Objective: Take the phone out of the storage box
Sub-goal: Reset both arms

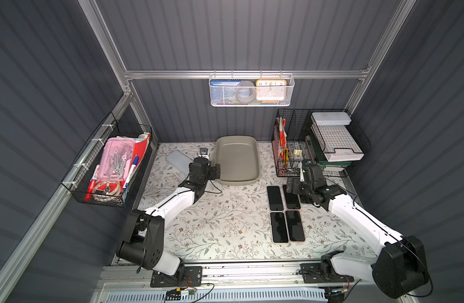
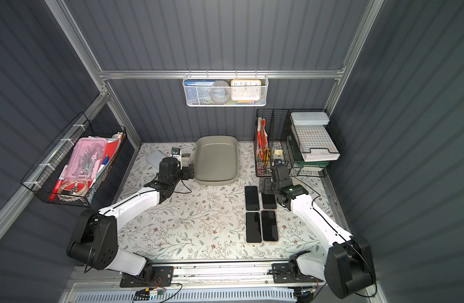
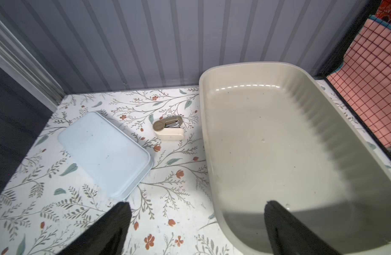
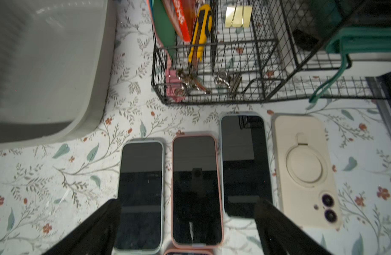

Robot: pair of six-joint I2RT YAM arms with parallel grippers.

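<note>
Phones, black-screened slabs in pale cases [image 1: 278,227], lie on the floral worktop [image 1: 225,223] right of the shallow grey-beige plastic storage box [image 1: 237,160], their long axes running near to far. You can see the box holds none. Your right end effector [image 4: 187,203] hangs wide open above them. Your left end effector [image 3: 196,204], also open, straddles the box's left wall, so I judge nothing remains to lift out.
</note>
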